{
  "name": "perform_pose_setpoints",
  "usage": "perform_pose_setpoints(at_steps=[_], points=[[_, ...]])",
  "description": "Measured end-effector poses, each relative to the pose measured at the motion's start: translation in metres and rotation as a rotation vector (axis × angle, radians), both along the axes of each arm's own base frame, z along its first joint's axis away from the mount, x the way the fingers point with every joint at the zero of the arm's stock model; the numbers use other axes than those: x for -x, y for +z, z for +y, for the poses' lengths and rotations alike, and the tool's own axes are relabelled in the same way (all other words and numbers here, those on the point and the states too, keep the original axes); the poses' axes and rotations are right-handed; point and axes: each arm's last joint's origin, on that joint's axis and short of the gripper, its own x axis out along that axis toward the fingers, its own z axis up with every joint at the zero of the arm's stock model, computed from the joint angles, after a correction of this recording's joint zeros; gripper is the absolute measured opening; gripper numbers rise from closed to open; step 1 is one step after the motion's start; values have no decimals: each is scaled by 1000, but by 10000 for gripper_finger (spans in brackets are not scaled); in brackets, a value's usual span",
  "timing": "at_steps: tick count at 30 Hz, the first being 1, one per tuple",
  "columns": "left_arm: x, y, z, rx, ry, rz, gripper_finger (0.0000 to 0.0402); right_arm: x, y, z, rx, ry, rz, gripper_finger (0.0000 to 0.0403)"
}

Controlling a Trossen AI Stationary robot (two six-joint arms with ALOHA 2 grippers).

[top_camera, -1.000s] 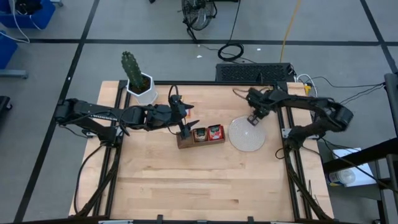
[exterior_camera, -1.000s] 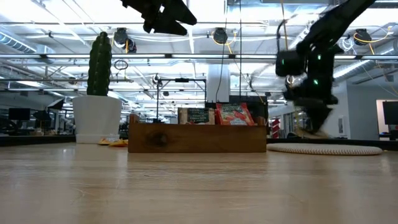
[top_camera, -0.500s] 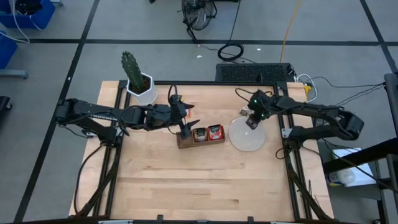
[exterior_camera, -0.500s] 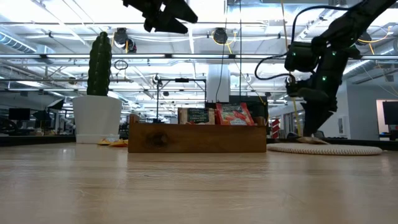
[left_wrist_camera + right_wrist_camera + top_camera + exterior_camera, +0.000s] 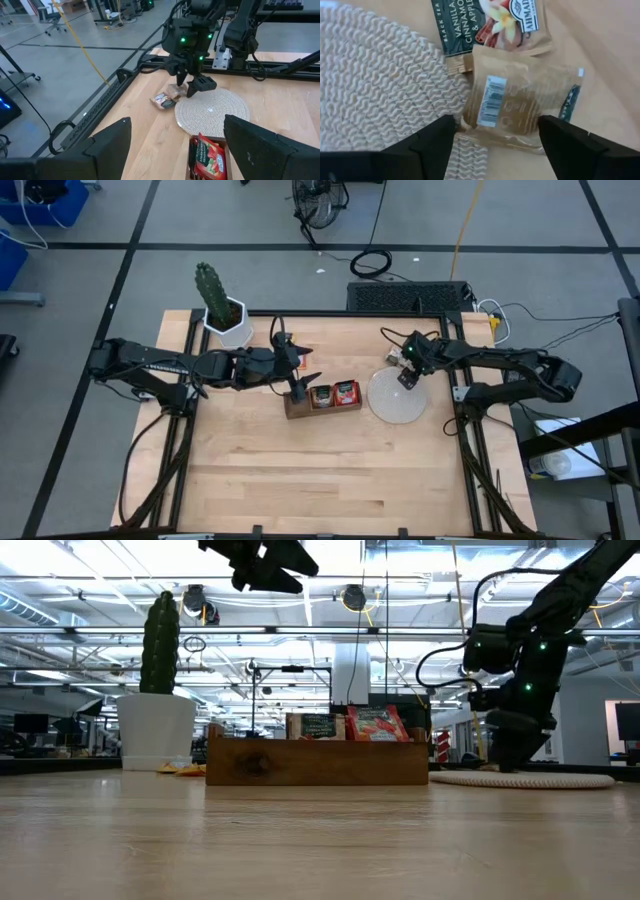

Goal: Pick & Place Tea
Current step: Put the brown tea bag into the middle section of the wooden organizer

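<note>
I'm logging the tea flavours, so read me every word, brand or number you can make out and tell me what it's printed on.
"BLACK TEA", "VANILLA", "CINNAMON", "& APPLE": on the dark-labelled tan sachet beside the woven disc.
"AHMAD": brand badge on that sachet, partly cut off.
Barcode digits on the tan sachet lying printed-back up: too small to read.
Red sachet in the wooden tray: print too blurred.

Readable text only in the right wrist view: dark-labelled tea sachet (image 5: 487,27) reads "BLACK TEA", "VANILLA CINNAMON & APPLE", brand "AHMAD" partly cut off. Tan sachet (image 5: 520,107) lying back-up carries a barcode, digits too small to read. Other views: sachet labels illegible.
</note>
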Motion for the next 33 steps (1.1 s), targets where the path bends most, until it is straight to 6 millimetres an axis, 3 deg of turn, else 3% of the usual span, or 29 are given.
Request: perform_pose_setpoints(at_steps=[5, 9, 20, 33], points=[[0, 1, 0, 0, 0, -13, 310, -1, -12, -1, -49, -22, 27, 263], [-1, 2, 0, 1, 0, -20, 310, -2, -19, -1, -70, -41, 51, 231], [-1, 2, 0, 1, 0, -23, 310, -3, -18, 0, -115, -7, 16, 13], [-1, 2, 0, 1, 0, -25, 310, 2, 25, 6, 0, 13, -174, 2]])
